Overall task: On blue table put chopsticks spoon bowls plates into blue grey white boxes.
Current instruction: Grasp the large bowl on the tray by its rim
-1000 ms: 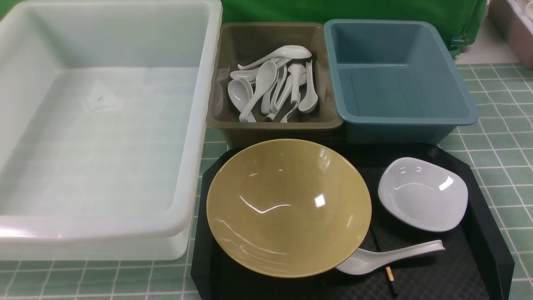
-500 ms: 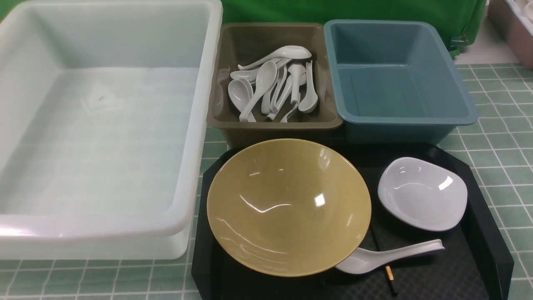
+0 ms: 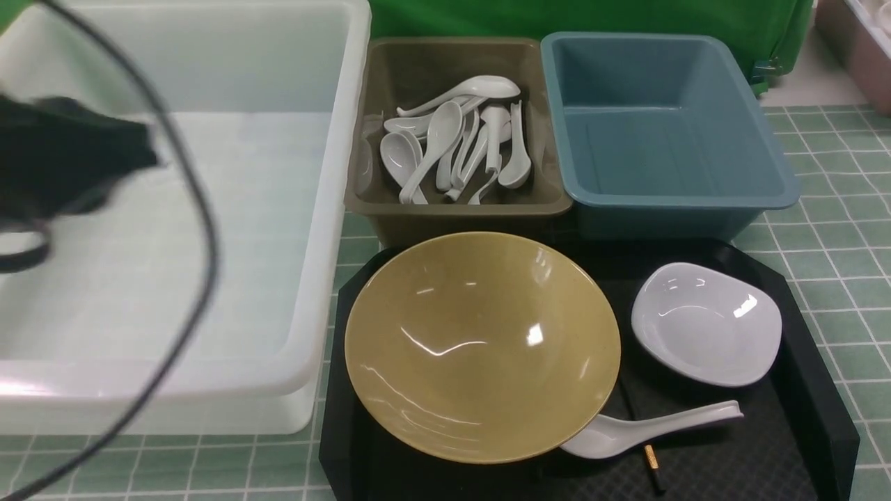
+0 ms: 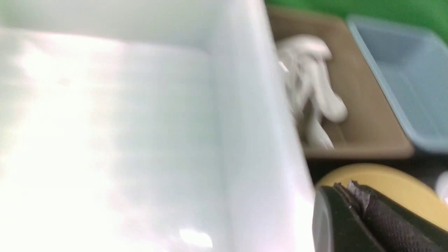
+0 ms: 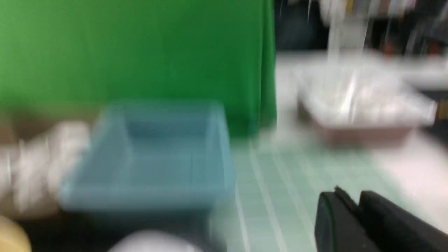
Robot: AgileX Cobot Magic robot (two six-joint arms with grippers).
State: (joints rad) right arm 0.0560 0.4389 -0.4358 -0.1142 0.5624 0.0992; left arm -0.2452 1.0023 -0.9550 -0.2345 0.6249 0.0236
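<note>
The yellow bowl (image 3: 480,348), the white dish (image 3: 706,323) and the white spoon (image 3: 647,430) lie on a black tray (image 3: 814,390). One black chopstick end with a gold band (image 3: 651,460) shows under the spoon; more of it shows above the spoon. Behind stand the white box (image 3: 327,209), the grey box (image 3: 459,207) and the empty blue box (image 3: 668,202). My left gripper (image 4: 348,187) is shut and empty. Its blurred arm (image 3: 62,160) hangs over the white box, left of the bowl (image 4: 395,185). My right gripper (image 5: 351,197) is shut and empty above the blue table (image 5: 280,196), near the blue box (image 5: 150,157).
The grey box holds several white spoons (image 3: 452,146). A black cable (image 3: 202,278) loops over the white box. A green backdrop (image 3: 592,17) stands behind the boxes. A pinkish tub (image 3: 860,49) sits at the far right.
My left arm and its cable have swung into the front view over the white box; before, no arm showed there. The dishes have not moved.
</note>
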